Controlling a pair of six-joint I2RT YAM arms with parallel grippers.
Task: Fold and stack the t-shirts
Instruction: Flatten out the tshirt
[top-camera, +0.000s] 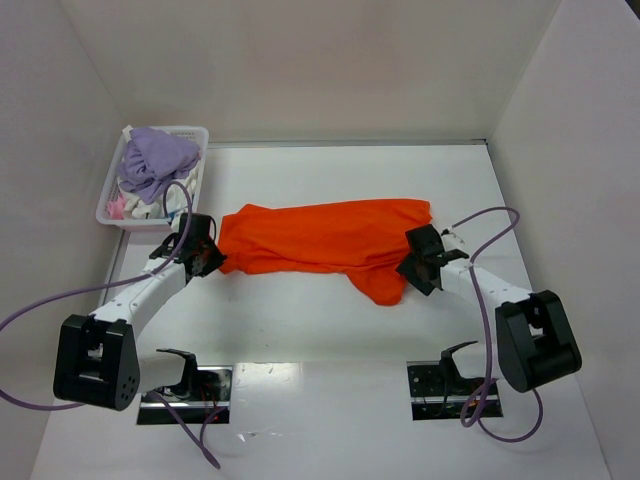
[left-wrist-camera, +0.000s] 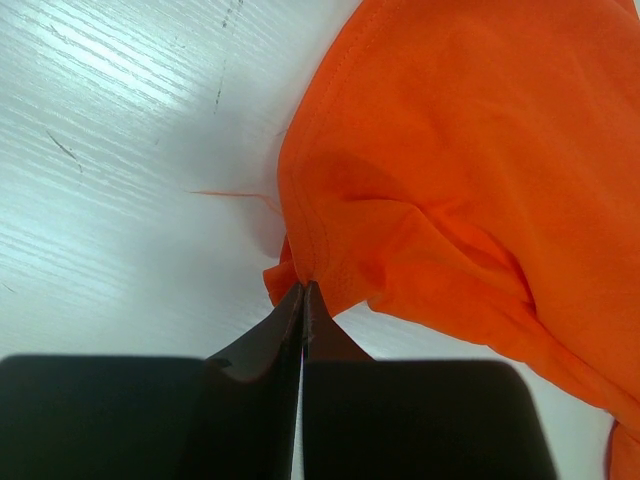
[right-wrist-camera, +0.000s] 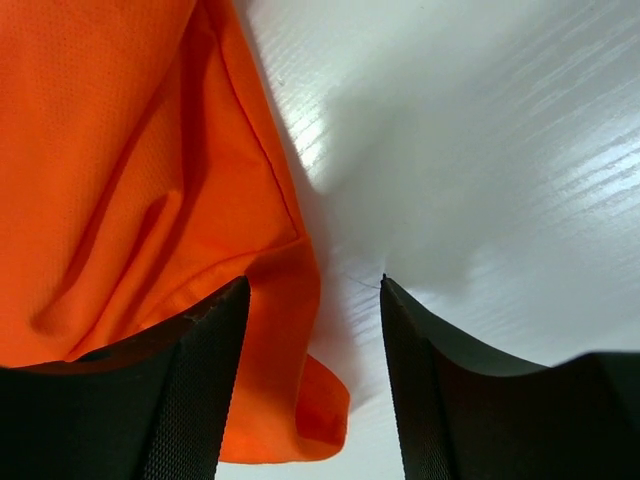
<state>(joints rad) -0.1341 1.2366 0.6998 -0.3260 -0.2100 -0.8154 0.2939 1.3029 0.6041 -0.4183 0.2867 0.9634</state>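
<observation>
On counter (top-camera: 330, 330), orange t-shirt (top-camera: 320, 238) lies right of basket (top-camera: 108, 205), rumpled lengthwise band; fold likely midway. Left gripper (left-wrist-camera: 303, 300), just below basket: jaws clenched on corner hem. Right gripper (right-wrist-camera: 315, 290), far right of basket: jaws released, straddling hem. Next: right must clamp, then both ends lift evenly.

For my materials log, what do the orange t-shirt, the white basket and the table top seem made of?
The vivid orange cloth t-shirt looks like thin matte knit, perhaps synthetic: fine mesh dots, stitched hems, soft folds. The white lattice basket seems moulded plastic, stiff and smooth. The white table top looks like glossy laminate, faintly grained.
</observation>
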